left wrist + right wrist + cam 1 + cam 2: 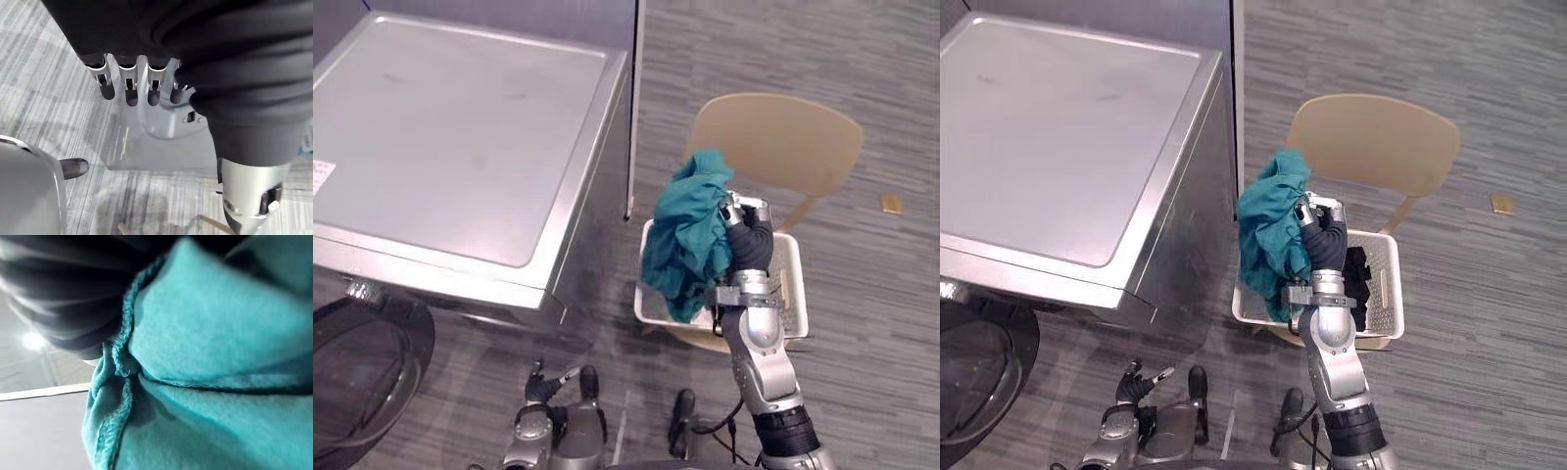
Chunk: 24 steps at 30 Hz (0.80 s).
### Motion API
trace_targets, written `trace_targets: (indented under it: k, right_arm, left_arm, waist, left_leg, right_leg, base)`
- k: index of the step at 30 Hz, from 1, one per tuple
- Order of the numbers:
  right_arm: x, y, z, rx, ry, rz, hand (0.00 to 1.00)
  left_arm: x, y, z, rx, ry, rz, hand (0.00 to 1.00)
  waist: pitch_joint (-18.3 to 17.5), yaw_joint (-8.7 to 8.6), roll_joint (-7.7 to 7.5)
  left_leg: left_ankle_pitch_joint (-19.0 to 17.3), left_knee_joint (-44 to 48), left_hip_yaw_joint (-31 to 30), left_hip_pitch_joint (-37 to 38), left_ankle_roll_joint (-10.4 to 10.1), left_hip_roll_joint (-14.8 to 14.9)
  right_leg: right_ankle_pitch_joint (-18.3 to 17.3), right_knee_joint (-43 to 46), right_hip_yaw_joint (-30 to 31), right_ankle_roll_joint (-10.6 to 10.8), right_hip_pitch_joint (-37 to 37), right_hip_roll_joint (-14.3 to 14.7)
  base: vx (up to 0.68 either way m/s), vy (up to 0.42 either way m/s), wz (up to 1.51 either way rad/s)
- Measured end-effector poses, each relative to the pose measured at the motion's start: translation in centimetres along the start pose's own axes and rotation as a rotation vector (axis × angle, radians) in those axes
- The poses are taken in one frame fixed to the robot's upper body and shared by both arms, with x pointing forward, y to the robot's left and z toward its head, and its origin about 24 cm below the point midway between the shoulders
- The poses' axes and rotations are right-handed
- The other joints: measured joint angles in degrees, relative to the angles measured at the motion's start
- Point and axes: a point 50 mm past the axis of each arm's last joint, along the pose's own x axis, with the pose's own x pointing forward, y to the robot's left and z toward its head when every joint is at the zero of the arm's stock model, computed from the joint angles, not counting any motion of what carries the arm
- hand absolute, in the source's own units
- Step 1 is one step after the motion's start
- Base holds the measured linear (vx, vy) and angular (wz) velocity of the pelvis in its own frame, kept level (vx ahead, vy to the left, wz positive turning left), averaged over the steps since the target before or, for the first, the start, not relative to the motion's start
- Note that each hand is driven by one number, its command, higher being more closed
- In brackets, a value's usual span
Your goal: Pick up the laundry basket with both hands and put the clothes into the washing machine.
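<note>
My right hand [745, 223] is raised above the white laundry basket [794, 294], shut on a bunched teal garment [689, 235] that hangs down to the basket's left side. The right wrist view is close on the teal cloth [205, 362]. The basket rests on the seat of a light wooden chair [783, 137], with a dark garment [1356, 274] lying inside it. Low by my body, my left hand [544, 388] hangs with straight fingers [128, 84] and holds nothing. The silver washing machine [450, 147] stands at the left, its round dark door [362, 372] swung open at the lower left.
The washer's side panel [597, 225] stands close beside the chair and basket. A small yellow object [892, 204] lies on the grey striped floor at the far right. Open floor stretches to the right of the chair.
</note>
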Motion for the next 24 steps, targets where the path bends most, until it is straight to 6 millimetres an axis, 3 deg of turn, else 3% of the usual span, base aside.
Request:
trace_targets:
  k: [1, 2, 3, 4, 5, 7, 8, 9, 10, 11, 12, 13, 14, 17, 18, 19, 20, 21, 23, 24]
  right_arm:
    - [0.0, 0.0, 0.0, 0.005, 0.000, 0.000, 1.00]
    - [0.0, 0.1, 0.0, 0.011, -0.001, -0.002, 1.00]
    - [0.0, 0.1, 0.0, 0.014, 0.000, 0.002, 1.00]
    - [0.0, 0.4, 0.0, 0.022, 0.001, 0.013, 1.00]
    - [0.2, 0.9, 0.1, 0.031, -0.007, 0.033, 1.00]
    - [0.9, 2.1, 0.5, 0.043, -0.036, 0.093, 1.00]
    - [1.6, 2.7, 1.0, 0.052, -0.070, 0.117, 1.00]
    - [2.4, 2.9, 1.5, 0.056, -0.104, 0.135, 1.00]
    - [2.6, 2.8, 1.6, 0.054, -0.114, 0.136, 1.00]
    - [2.8, 2.2, 1.3, 0.038, -0.105, 0.123, 1.00]
    - [2.8, 1.8, 0.9, 0.022, -0.085, 0.113, 1.00]
    - [2.9, 1.6, 0.7, 0.014, -0.077, 0.111, 1.00]
    - [3.0, 1.5, 0.4, 0.010, -0.067, 0.113, 1.00]
    - [3.4, 1.5, 0.5, 0.041, -0.067, 0.110, 1.00]
    - [3.3, 1.4, 0.5, 0.040, -0.066, 0.113, 1.00]
    - [3.3, 1.5, 0.5, 0.041, -0.067, 0.120, 1.00]
    - [3.4, 1.5, 0.5, 0.049, -0.066, 0.125, 1.00]
    - [3.4, 1.6, 0.5, 0.055, -0.066, 0.129, 1.00]
    - [3.4, 1.6, 0.5, 0.088, -0.061, 0.135, 1.00]
    - [3.3, 1.7, 0.5, 0.097, -0.060, 0.134, 1.00]
  left_arm:
    - [0.1, -0.1, 0.2, 0.001, -0.004, -0.003, 0.00]
    - [0.2, -0.2, 0.5, 0.001, -0.015, -0.005, 0.00]
    - [0.2, -0.2, 0.6, 0.000, -0.016, -0.006, 0.00]
    - [0.2, 0.0, 0.6, -0.002, -0.019, 0.001, 0.00]
    - [0.3, 0.2, 0.8, -0.008, -0.030, 0.011, 0.00]
    - [0.0, 0.2, 1.2, -0.022, -0.059, 0.016, 0.00]
    - [-0.4, -0.1, 1.0, -0.041, -0.066, 0.016, 0.00]
    - [-0.7, -0.8, 1.0, -0.060, -0.070, 0.009, 0.00]
    - [-0.9, -1.3, 1.1, -0.068, -0.074, -0.003, 0.00]
    - [-1.3, -1.9, 1.2, -0.063, -0.088, -0.028, 0.00]
    - [-1.6, -2.6, 1.5, -0.053, -0.110, -0.056, 0.00]
    - [-1.5, -2.7, 1.9, -0.044, -0.126, -0.065, 0.00]
    - [-1.6, -3.3, 2.7, -0.034, -0.160, -0.091, 0.00]
    - [-2.5, -4.0, 3.7, -0.052, -0.224, -0.132, 0.00]
    - [-2.6, -4.0, 3.9, -0.056, -0.238, -0.131, 0.00]
    - [-2.9, -3.9, 4.6, -0.058, -0.280, -0.132, 0.00]
    - [-3.2, -4.3, 5.9, -0.055, -0.340, -0.148, 0.00]
    - [-3.4, -4.4, 6.6, -0.059, -0.371, -0.156, 0.00]
    - [-4.7, -5.8, 9.3, -0.083, -0.502, -0.217, 0.00]
    - [-5.0, -6.0, 9.9, -0.084, -0.532, -0.227, 0.00]
  waist:
    - [0.0, -0.39, -0.05]
    - [0.0, -0.66, -0.18]
    - [0.0, -0.79, -0.18]
    - [-0.3, 0.30, -0.65]
    - [-0.3, 1.36, -0.72]
    - [-0.6, 3.13, 0.89]
    - [-0.9, 3.96, 1.68]
    - [-0.8, 3.42, 3.78]
    - [-0.6, 2.97, 4.95]
    - [-0.7, 3.37, 5.89]
    - [-0.7, 3.55, 6.21]
    - [-0.6, 3.59, 5.83]
    - [-0.7, 3.57, 5.17]
    - [-1.3, 1.91, 6.16]
    - [-1.4, 1.93, 6.49]
    - [-1.7, 1.96, 6.84]
    - [-1.8, 1.90, 7.09]
    - [-2.0, 1.91, 7.33]
    - [-3.3, 2.03, 9.15]
    - [-3.5, 2.08, 9.09]
  left_leg:
    - [0.0, 1.0, -1.4, -1.2, 0.1, -0.1]
    - [0.0, 3.2, -4.3, -3.6, 0.2, -0.5]
    - [0.0, 4.2, -5.9, -4.3, 0.2, -1.0]
    - [0.2, 5.7, -8.1, -5.4, 0.0, -2.2]
    - [0.4, 7.0, -9.3, -6.5, -0.4, -2.8]
    - [1.9, 6.2, -10.9, -8.3, -1.8, -2.0]
    - [3.8, 4.2, -11.6, -9.5, -2.3, -0.8]
    - [6.7, 1.7, -13.7, -10.5, -2.5, 0.9]
    - [7.9, 0.0, -14.9, -10.5, -2.4, 2.1]
    - [8.4, -3.5, -14.9, -9.7, -0.3, 3.2]
    - [4.4, -7.1, -12.6, -8.2, 3.3, 3.8]
    - [1.1, -7.4, -10.4, -8.3, 4.6, 3.7]
    - [1.3, -3.9, -6.2, -9.9, 4.4, 2.5]
    - [0.8, 9.7, -1.8, -9.2, 4.2, 0.1]
    - [0.4, 11.4, -1.6, -8.1, 3.6, 0.3]
    - [-2.8, 12.2, -1.5, -4.4, 1.2, 0.7]
    - [-3.7, 9.6, -1.5, -0.8, -0.2, 0.6]
    - [-3.8, 7.0, -1.6, 0.9, -0.4, 0.7]
    - [-3.3, -3.0, -2.6, 5.0, -1.1, 1.4]
    - [-3.1, -3.9, -3.0, 5.2, -1.5, 1.3]
  right_leg:
    - [-1.3, 3.0, 2.1, 1.6, -1.1, -0.2]
    - [-7.3, 15.4, 6.1, 0.9, -3.5, -0.7]
    - [-8.9, 20.1, 7.2, 1.1, -3.6, -0.6]
    - [-11.0, 25.8, 9.3, 1.8, -2.8, -0.1]
    - [-12.8, 25.2, 10.3, 1.2, -2.2, 0.5]
    - [-15.7, 18.6, 9.8, -0.3, -0.2, 3.0]
    - [-17.2, 13.0, 7.9, -2.5, 0.9, 4.5]
    - [-16.9, 10.0, 6.2, -3.9, 1.4, 7.1]
    - [-16.0, 9.4, 5.7, -4.7, 1.4, 8.3]
    - [-15.5, 9.4, 4.3, -5.5, 1.1, 9.3]
    - [-14.4, 8.6, 2.5, -6.8, 1.1, 9.5]
    - [-13.5, 7.4, 1.8, -7.7, 1.2, 8.4]
    - [-12.3, 6.3, -0.5, -8.5, 0.4, 6.4]
    - [-9.1, 3.9, -4.0, -8.8, -1.0, 3.4]
    - [-8.7, 3.4, -4.5, -8.8, -1.0, 3.3]
    - [-7.9, 2.7, -5.6, -8.8, -1.1, 3.1]
    - [-7.2, 1.8, -7.2, -8.5, -0.9, 2.9]
    - [-6.9, 1.3, -8.1, -8.2, -0.7, 2.9]
    - [-6.1, 1.0, -11.9, -7.2, -0.6, 3.4]
    - [-5.9, 1.1, -12.6, -6.9, -0.6, 3.2]
  base:
    - [-0.09, -0.049, 1.20]
    - [-0.10, -0.082, 1.34]
    - [-0.12, -0.230, 1.54]
    - [-0.11, -0.231, 1.10]
    - [-0.18, -0.291, 0.90]
    - [-0.20, -0.187, 0.23]
    - [-0.26, -0.181, 0.12]
    - [-0.32, -0.228, 0.29]
    - [-0.33, -0.224, 0.51]
    - [-0.34, -0.220, 0.61]
    - [-0.28, -0.170, 0.65]
    - [-0.27, -0.109, 0.81]
    - [-0.23, -0.084, 0.90]
    - [-0.19, -0.059, 0.68]
    - [-0.17, -0.003, 0.54]
    - [-0.14, 0.029, 0.64]
    - [-0.13, 0.044, 0.73]
    - [-0.12, 0.082, 0.83]
    - [-0.09, 0.134, 0.80]
    - [-0.06, 0.156, 0.61]
